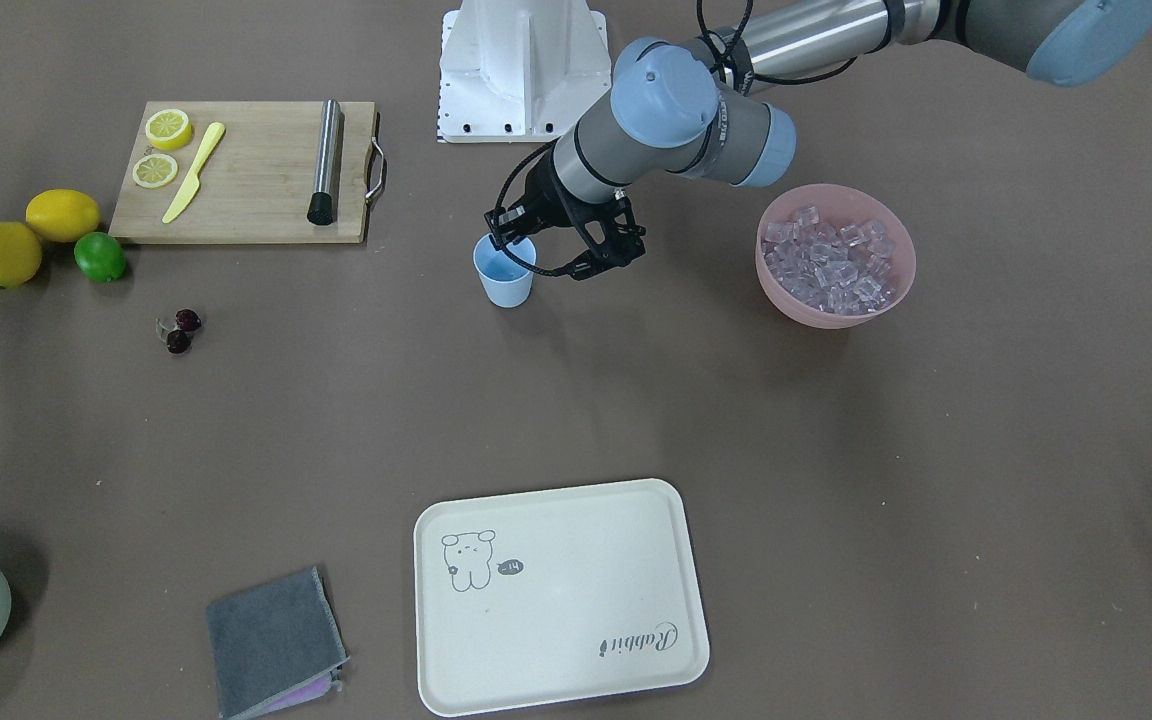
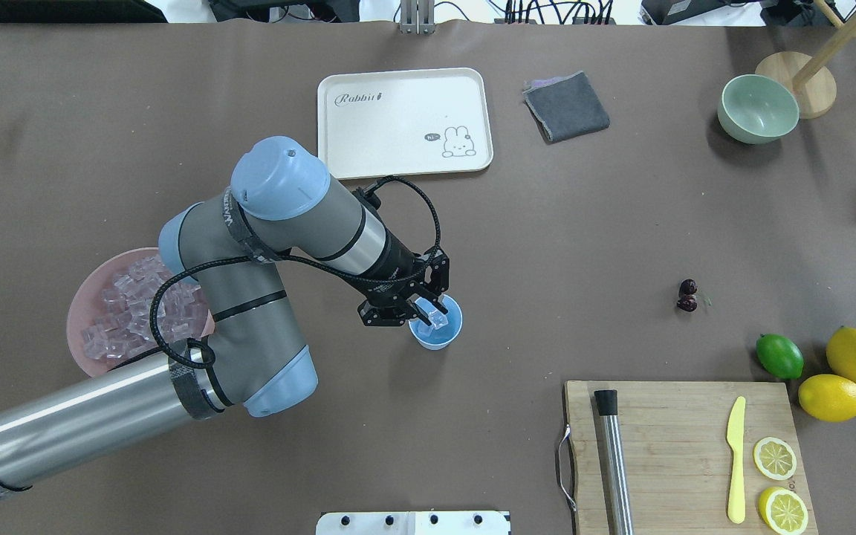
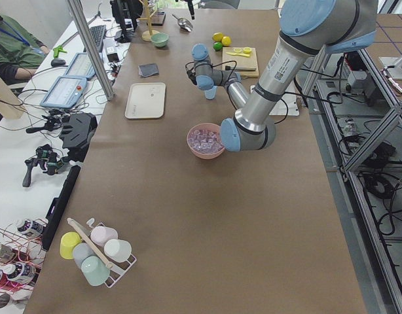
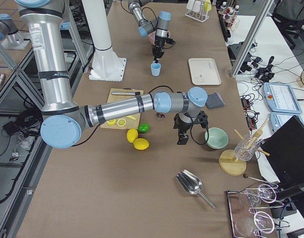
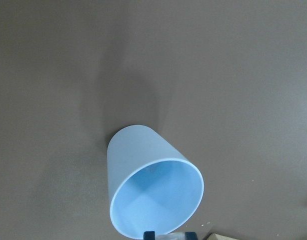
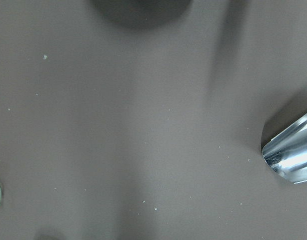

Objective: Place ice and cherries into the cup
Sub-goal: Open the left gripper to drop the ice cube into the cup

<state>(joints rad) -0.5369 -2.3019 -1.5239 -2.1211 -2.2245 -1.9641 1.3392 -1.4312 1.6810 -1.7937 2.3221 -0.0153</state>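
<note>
In the overhead view we start at the wide pink plastic bowl (image 2: 76, 331), heaped with small clear ice cubes (image 2: 120, 316). To its right, the left gripper (image 2: 432, 316) hangs over the small light blue plastic cup (image 2: 446, 339), which stands upright on the brown worktop (image 2: 547, 238). The gripper is pinched on a single ice cube (image 2: 438, 319) just above the cup's mouth. Well to the right, the pair of dark red cherries (image 2: 687, 296) lies on the worktop, near a green lime (image 2: 779, 356). The right gripper (image 4: 181, 140) shows only in the side view, beside a pale green bowl (image 4: 216, 138); it is wide open.
</note>
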